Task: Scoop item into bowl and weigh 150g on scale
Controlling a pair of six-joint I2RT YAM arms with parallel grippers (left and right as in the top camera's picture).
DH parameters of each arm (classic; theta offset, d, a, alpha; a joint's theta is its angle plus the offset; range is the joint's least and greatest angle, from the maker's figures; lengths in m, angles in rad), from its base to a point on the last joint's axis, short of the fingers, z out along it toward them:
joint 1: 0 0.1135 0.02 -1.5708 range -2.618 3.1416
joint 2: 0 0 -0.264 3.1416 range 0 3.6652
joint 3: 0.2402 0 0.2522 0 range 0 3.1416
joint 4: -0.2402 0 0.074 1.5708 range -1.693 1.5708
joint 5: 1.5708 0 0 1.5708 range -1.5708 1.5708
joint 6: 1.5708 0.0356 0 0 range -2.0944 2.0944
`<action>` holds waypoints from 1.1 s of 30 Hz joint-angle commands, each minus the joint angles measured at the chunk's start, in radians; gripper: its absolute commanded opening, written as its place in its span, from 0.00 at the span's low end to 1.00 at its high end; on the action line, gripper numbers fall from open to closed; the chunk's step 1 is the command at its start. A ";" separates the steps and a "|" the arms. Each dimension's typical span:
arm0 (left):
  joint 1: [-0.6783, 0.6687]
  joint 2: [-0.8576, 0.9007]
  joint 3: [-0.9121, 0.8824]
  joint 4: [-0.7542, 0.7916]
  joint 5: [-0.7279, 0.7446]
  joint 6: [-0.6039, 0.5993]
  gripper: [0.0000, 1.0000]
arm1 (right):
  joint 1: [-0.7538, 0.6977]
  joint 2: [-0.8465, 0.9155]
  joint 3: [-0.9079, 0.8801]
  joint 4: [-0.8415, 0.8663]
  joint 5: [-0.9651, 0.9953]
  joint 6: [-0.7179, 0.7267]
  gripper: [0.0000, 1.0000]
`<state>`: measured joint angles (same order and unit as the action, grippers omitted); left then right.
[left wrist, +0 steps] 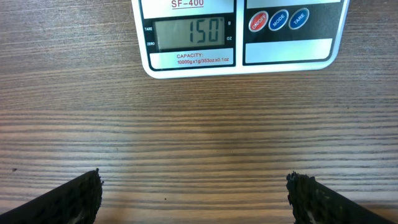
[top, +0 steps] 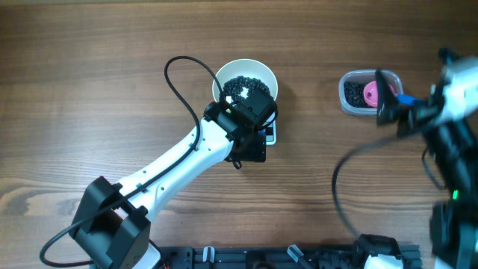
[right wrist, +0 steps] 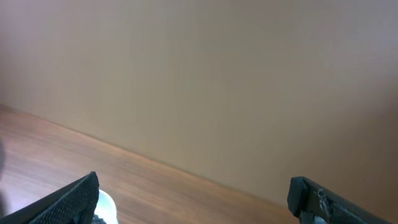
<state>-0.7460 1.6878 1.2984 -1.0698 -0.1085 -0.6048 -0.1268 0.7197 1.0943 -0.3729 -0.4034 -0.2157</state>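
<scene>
Your left gripper (left wrist: 193,190) hangs just in front of the scale (left wrist: 239,37), jaws apart and empty; your right gripper (right wrist: 193,193), also apart, sits well right of it.

Even soft light, right arm (top: 448,90) motion-blurred overhead.

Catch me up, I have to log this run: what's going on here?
The weighing looks done. The bowl of beans sits on the scale, whose display reads 150. The left gripper hangs open by the scale, holding nothing. The right gripper is open and empty too, raised high above the table; the scoop lies in the tub.
</scene>
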 commanded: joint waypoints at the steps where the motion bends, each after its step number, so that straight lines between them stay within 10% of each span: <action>1: 0.002 0.007 -0.006 0.000 -0.020 -0.010 1.00 | 0.043 -0.154 -0.125 0.048 0.030 -0.019 1.00; 11: 0.002 0.007 -0.006 0.000 -0.020 -0.010 1.00 | 0.091 -0.645 -0.698 0.531 0.156 0.136 0.99; 26: 0.002 0.007 -0.006 0.000 -0.020 -0.010 1.00 | 0.124 -0.716 -1.082 0.657 0.280 0.214 1.00; 33: 0.002 0.007 -0.006 0.000 -0.020 -0.010 1.00 | 0.173 -0.716 -1.088 0.389 0.303 0.217 1.00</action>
<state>-0.7460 1.6878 1.2976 -1.0698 -0.1085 -0.6048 0.0269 0.0139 0.0067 0.0105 -0.1291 -0.0185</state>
